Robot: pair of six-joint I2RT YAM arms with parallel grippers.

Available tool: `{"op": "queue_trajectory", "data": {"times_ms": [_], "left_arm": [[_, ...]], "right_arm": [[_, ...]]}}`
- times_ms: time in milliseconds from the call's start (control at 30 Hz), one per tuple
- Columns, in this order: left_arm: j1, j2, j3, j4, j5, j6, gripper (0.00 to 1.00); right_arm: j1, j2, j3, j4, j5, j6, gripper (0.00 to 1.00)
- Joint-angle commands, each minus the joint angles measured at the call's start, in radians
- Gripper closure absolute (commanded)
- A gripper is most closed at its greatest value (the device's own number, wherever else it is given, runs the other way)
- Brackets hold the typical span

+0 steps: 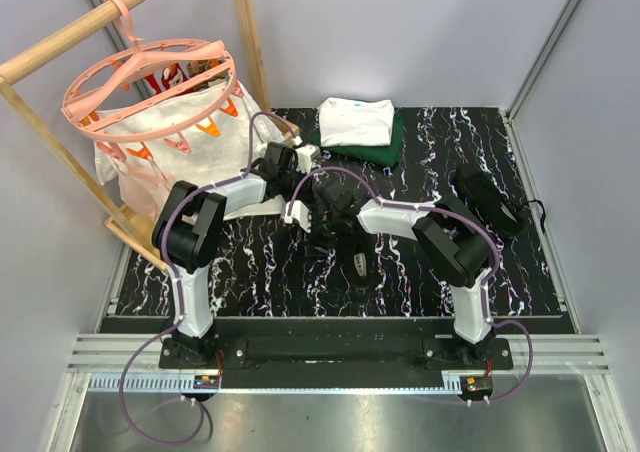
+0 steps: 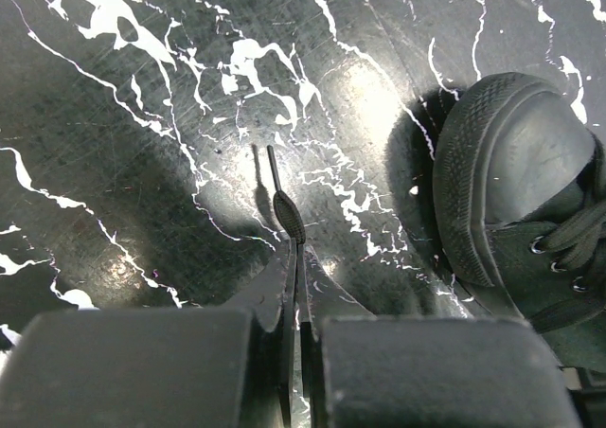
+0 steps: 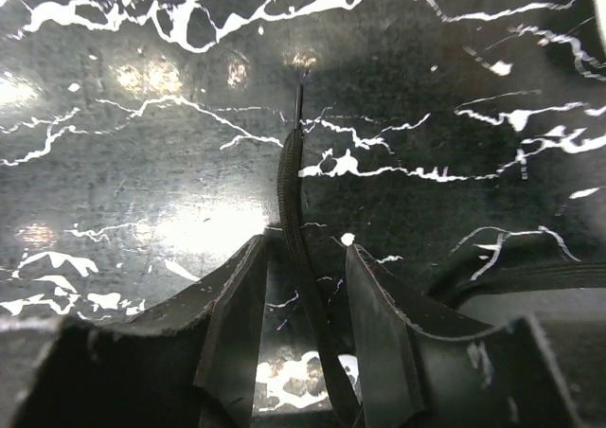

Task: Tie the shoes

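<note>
Fingers of the left gripper (image 2: 295, 250) fill the bottom of its wrist view, pressed together on a black lace (image 2: 289, 215) whose stiff tip pokes out toward 12 o'clock. The sneaker (image 2: 516, 182) lies at 3 o'clock of that tip, toe showing, on the black marbled table (image 2: 142, 163), near its middle. The right gripper (image 3: 305, 246) stands spread, a second lace (image 3: 292, 177) running loose through the gap. From the sneaker, folded white and green clothes (image 1: 357, 122) sit at 12 o'clock and a pink hanger (image 1: 150, 82) at 10.
</note>
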Motion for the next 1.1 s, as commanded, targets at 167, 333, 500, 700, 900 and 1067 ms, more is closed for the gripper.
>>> {"op": "queue_trajectory", "data": {"times_ms": [167,333,500,700,900,1067], "left_arm": [[0.010,0.028,0.048,0.019,0.040,-0.018,1.00],[0.010,0.015,0.045,0.009,0.071,-0.024,1.00],[0.010,-0.028,0.042,-0.017,0.086,-0.016,1.00],[0.000,-0.123,-0.011,-0.059,0.106,0.017,1.00],[-0.021,-0.247,-0.123,-0.118,0.109,0.077,1.00],[-0.058,-0.357,-0.243,-0.152,0.123,0.125,1.00]], "right_arm": [[0.039,0.020,-0.028,0.051,0.054,-0.070,0.67],[0.058,-0.044,-0.051,0.037,0.100,-0.023,1.00],[0.055,-0.165,-0.025,-0.047,0.116,0.063,1.00],[0.052,-0.274,0.021,-0.202,0.091,0.183,1.00],[-0.007,-0.388,-0.067,-0.235,0.038,0.325,1.00],[-0.102,-0.478,-0.156,-0.235,-0.039,0.440,1.00]]}}
